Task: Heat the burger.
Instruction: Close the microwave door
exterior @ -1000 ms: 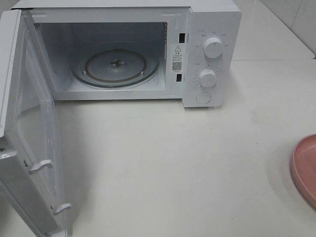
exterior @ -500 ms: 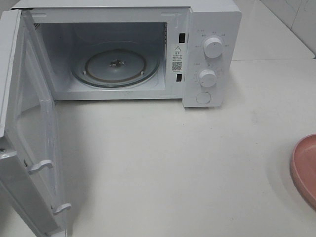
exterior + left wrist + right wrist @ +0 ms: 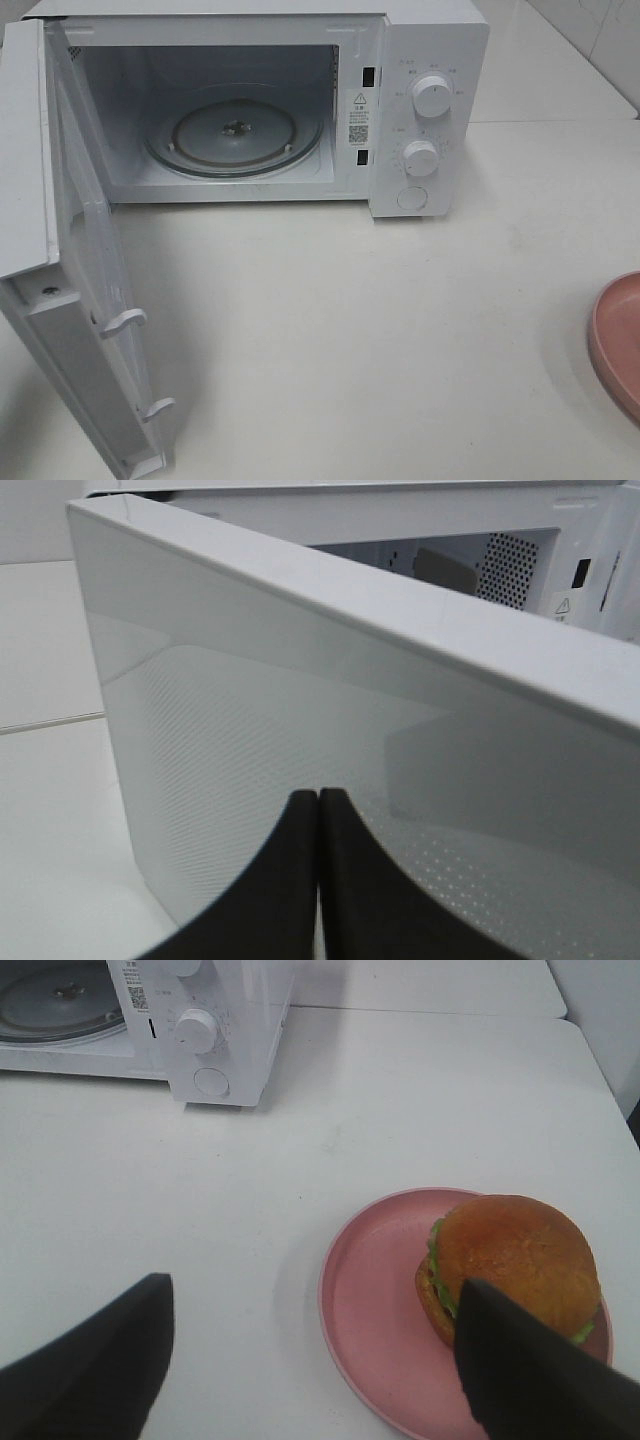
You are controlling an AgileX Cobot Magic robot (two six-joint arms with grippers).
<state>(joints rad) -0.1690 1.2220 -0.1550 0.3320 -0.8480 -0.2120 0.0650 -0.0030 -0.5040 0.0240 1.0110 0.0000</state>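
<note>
1. A round burger [image 3: 520,1260] with a glossy golden-brown bun sits upright on a shallow pink plate [image 3: 375,1330].
2. A frill of green lettuce shows along its edge, between the top bun and the bottom bun.
3. It rests off-centre on the plate, towards one side, leaving much of the plate bare.
4. The plate lies on a white table [image 3: 250,1200], well apart from a white microwave [image 3: 215,1030].

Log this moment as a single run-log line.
microwave door: open | turntable: bare | burger: on pink plate | left gripper: shut, at door | right gripper: open, above plate
</note>
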